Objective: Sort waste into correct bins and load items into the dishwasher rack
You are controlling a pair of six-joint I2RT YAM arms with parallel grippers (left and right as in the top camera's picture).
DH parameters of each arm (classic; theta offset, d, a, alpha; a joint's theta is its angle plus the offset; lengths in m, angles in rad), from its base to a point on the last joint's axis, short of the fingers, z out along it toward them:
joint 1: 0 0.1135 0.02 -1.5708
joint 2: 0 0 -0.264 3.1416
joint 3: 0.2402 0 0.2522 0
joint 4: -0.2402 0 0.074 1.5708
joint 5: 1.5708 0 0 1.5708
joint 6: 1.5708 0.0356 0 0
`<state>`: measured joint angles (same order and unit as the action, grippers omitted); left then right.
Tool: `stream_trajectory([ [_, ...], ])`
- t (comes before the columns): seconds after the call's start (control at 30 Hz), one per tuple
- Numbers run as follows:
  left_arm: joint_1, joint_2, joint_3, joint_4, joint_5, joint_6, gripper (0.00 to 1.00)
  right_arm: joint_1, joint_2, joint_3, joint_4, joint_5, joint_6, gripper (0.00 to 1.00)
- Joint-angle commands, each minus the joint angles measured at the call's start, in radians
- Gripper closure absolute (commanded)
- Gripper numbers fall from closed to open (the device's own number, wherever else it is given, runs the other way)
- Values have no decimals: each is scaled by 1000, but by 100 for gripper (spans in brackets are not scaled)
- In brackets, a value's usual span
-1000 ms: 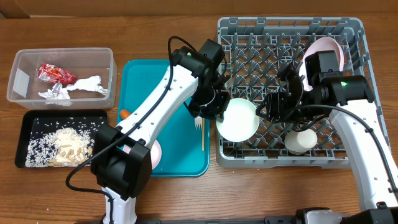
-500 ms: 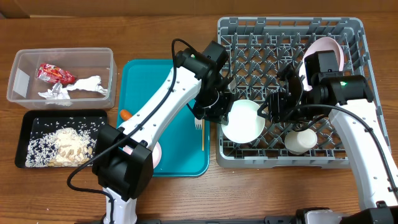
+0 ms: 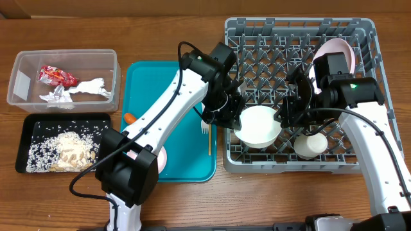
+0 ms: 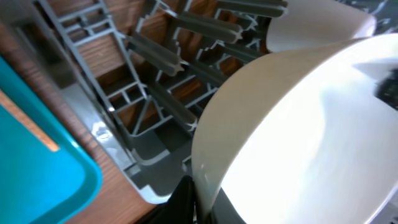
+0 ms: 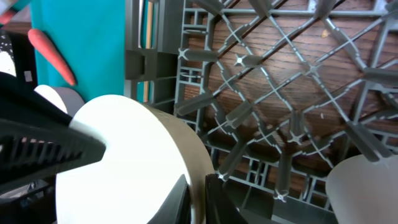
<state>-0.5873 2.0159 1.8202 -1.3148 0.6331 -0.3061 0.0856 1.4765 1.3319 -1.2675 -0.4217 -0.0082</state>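
A white bowl (image 3: 258, 126) hangs over the front-left part of the grey dishwasher rack (image 3: 295, 24). My left gripper (image 3: 232, 123) is shut on its left rim and my right gripper (image 3: 282, 117) is shut on its right rim. In the left wrist view the bowl (image 4: 298, 137) fills the right side, its rim pinched in the left gripper (image 4: 200, 202). The right wrist view shows the bowl's (image 5: 124, 162) edge pinched in the right gripper (image 5: 200, 193) above the rack pegs (image 5: 273, 74). An orange carrot (image 3: 129, 118), a white fork (image 3: 204, 127) and a chopstick (image 3: 209, 138) lie on the teal tray (image 3: 170, 83).
A pink plate (image 3: 340, 52) stands upright at the rack's back right and a white cup (image 3: 310, 146) sits at its front. The clear tub (image 3: 19, 83) holds a red wrapper (image 3: 56, 76) and napkin (image 3: 83, 88). Rice (image 3: 61, 151) lies in the black tray (image 3: 38, 122). A pink bowl (image 3: 160, 159) shows under my left arm.
The left arm carried the bowl rightward, farther over the rack. The right gripper went from open to shut on the bowl's right rim.
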Motion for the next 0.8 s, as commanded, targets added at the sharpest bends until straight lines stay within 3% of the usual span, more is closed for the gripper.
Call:
stream_trajectory([
  [0.0, -5, -37, 24, 15, 138, 11, 91, -1, 2, -3, 14, -39, 13, 96],
  [0.17, -5, -37, 24, 49, 180, 10, 86, -1, 2, -3, 16, -39, 13, 96],
  [0.43, -2, -37, 25, 212, 285, 2, 51, -1, 2, -3, 45, -35, 13, 96],
  [0.57, 8, -37, 31, 295, 285, -31, 40, -1, 2, -2, 59, -3, 13, 96],
  [0.63, 19, -37, 38, 328, 285, -37, 29, -1, 1, -1, 67, 30, 15, 96],
  [0.7, 34, -37, 45, 352, 284, -40, 0, -2, 1, -1, 77, 67, 46, 96],
  [0.77, 50, -37, 51, 359, 284, -47, 0, -2, 1, -1, 86, 94, 58, 96],
])
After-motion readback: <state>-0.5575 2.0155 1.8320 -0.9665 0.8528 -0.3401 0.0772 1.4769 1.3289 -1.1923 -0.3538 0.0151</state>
